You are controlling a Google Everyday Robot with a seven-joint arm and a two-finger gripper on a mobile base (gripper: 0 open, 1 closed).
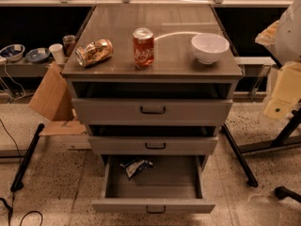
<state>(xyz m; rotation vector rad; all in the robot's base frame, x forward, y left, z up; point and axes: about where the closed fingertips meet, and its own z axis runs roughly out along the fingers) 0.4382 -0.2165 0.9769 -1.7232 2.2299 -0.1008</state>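
A grey drawer cabinet [153, 111] fills the middle of the camera view. On its top, a red soda can [143, 47] stands upright in the centre. A gold-brown can [94, 52] lies on its side to the left, and a white bowl [209, 47] sits to the right. The bottom drawer [153, 204] is pulled out, with a crumpled dark snack bag [135, 166] in its back left. My gripper [281, 97] is at the right edge, pale and cream-coloured. It is beside the cabinet and above its top, nearest the white bowl, and touches nothing.
A cardboard sheet [51, 94] leans left of the cabinet. Bowls and cups [36, 54] sit on a low shelf behind it. Black stand legs [239, 155] cross the speckled floor on the right. A black pole [27, 157] and cables lie on the left.
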